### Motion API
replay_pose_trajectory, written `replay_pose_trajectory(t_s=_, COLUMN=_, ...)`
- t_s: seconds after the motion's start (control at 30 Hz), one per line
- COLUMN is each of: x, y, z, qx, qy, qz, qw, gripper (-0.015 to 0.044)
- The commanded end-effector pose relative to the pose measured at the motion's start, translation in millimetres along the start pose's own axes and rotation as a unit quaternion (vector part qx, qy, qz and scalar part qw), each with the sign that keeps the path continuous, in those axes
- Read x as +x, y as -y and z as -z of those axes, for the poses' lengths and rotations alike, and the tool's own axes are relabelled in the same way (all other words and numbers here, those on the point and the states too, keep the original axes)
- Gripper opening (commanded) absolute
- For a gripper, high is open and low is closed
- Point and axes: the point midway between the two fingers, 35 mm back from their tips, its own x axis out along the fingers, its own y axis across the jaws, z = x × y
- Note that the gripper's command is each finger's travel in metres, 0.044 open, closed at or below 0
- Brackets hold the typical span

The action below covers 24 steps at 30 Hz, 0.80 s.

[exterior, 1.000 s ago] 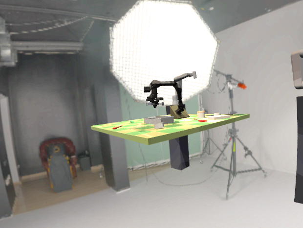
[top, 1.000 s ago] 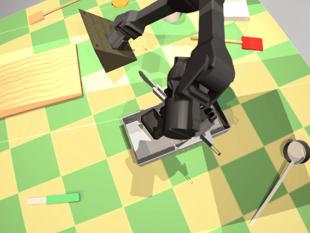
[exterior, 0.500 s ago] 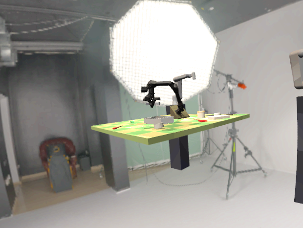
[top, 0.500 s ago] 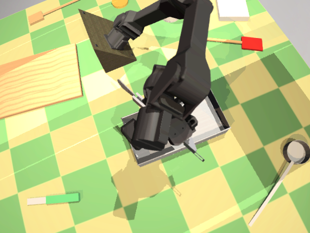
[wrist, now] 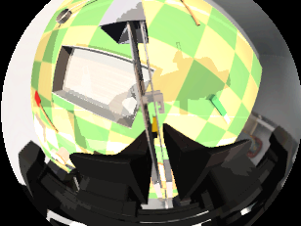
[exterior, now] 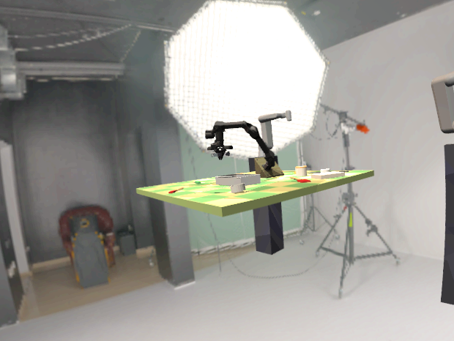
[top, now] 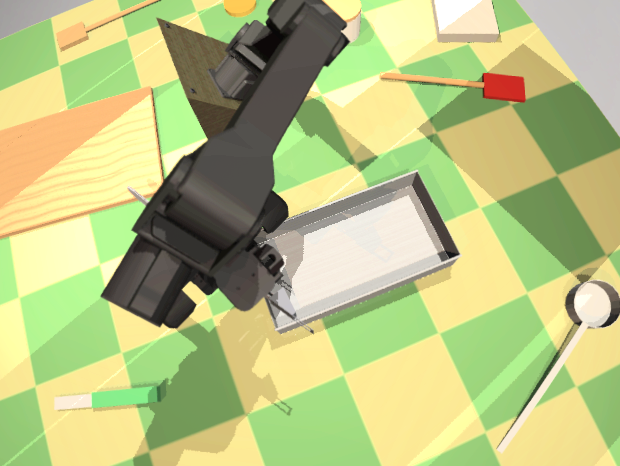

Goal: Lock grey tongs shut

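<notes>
My gripper [exterior: 220, 157] [wrist: 157, 128] is shut on the grey tongs [top: 137, 194] [wrist: 135, 55] and holds them above the table, past the left end of the roasting tin [top: 435, 220] [exterior: 231, 181] [wrist: 63, 72]. In the wrist view the two tong arms run close together, with a narrow gap between them. The tongs look roughly level. Whether the hinge is locked cannot be told. In the top view the robot arm hides the fingers and most of the tongs. The wooden board [top: 100, 165] lies to the left, near the tongs' far end in that view.
The slanted base block [top: 187, 75] is right of the board. A green-handled tool [top: 125, 396] lies at the lower left. A red spatula [top: 503, 87], a round pan [top: 592, 304], a white block [top: 468, 37] and a wooden spatula [top: 72, 35] lie farther out.
</notes>
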Motion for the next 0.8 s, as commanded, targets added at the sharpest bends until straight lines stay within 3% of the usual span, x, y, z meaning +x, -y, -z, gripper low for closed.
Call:
replay_pose_trajectory(t_s=0.0, x=-2.8, y=24.8, z=25.7, qx=-0.022, qy=-0.002, qz=0.002, qw=1.000, gripper=-0.0150)
replay_pose_trajectory(t_s=0.57, x=12.2, y=95.6, z=138.9, qx=-0.130, qy=-0.002, qz=-0.023, qw=0.991, gripper=-0.0150)
replay_pose_trajectory(t_s=0.77, x=13.3, y=97.7, z=143.7, qx=-0.134, qy=-0.002, qz=-0.024, qw=0.991, gripper=-0.0150)
